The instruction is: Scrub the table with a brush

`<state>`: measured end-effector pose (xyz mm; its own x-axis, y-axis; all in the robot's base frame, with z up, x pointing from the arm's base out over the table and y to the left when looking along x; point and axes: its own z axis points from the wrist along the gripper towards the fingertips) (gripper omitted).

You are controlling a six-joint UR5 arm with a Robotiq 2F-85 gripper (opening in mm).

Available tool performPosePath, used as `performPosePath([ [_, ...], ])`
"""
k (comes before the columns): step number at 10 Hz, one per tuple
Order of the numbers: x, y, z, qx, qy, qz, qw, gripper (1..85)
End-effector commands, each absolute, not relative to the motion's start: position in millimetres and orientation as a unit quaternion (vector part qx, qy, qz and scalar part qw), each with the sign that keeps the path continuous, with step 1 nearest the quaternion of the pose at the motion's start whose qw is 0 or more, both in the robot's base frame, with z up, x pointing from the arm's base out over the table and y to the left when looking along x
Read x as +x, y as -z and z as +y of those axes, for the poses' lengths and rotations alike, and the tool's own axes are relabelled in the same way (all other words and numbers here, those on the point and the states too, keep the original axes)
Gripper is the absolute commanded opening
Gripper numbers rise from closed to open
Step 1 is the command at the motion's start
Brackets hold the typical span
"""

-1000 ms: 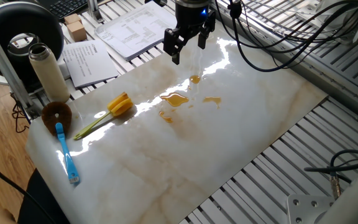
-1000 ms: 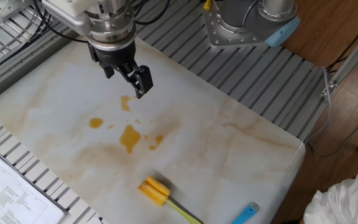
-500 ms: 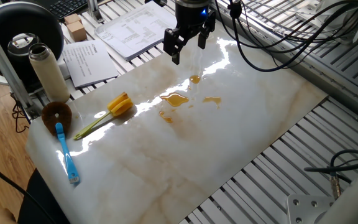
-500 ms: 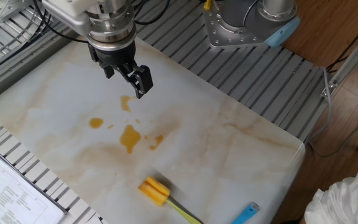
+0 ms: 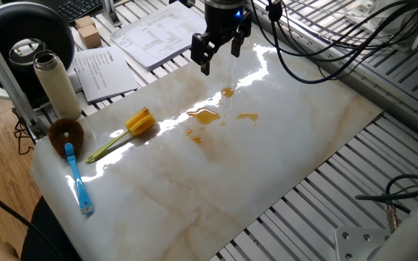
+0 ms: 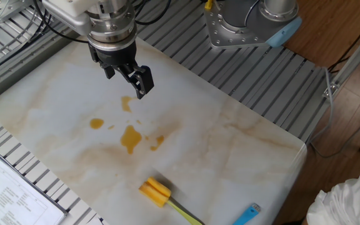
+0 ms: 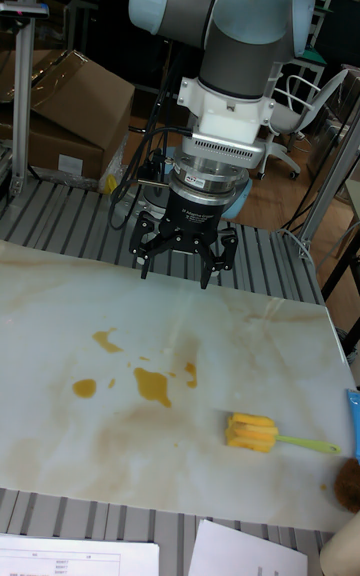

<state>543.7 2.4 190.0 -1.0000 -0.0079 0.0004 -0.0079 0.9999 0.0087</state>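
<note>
The white marble-look table (image 5: 281,159) (image 6: 242,150) (image 7: 270,336) carries orange-brown stains (image 5: 205,116) (image 6: 130,138) (image 7: 152,386) near its middle. The brush (image 5: 140,122) (image 6: 154,191) (image 7: 252,430), with a chunky yellow head and a thin yellow-green handle, lies flat on the slab, well apart from the stains. My gripper (image 5: 220,59) (image 6: 125,81) (image 7: 186,271) hangs open and empty above the slab's far side, just beyond the stains and far from the brush.
A blue-handled brush with a round brown head (image 5: 67,133) lies at the slab's end, beside a beige bottle (image 5: 55,83). Papers (image 5: 158,36) and a black round object (image 5: 27,32) sit past the edge. Grey slatted frame (image 6: 274,81) surrounds the slab; cables (image 5: 325,43) hang behind the arm.
</note>
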Motion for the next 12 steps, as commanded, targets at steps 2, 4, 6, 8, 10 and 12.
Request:
performPosePath([
  [2,565,-192,27,0.144,0.041,-0.988,-0.047,50.3],
  [4,565,-192,31,0.140,0.048,-0.988,-0.049,49.0],
  [6,564,-193,34,0.142,0.054,-0.987,-0.048,49.0],
  [8,571,-192,19,0.171,0.023,-0.983,-0.058,49.3],
  [10,569,-181,31,0.179,-0.005,-0.984,0.003,47.0],
  [12,572,-185,33,0.178,-0.005,-0.984,0.021,40.7],
])
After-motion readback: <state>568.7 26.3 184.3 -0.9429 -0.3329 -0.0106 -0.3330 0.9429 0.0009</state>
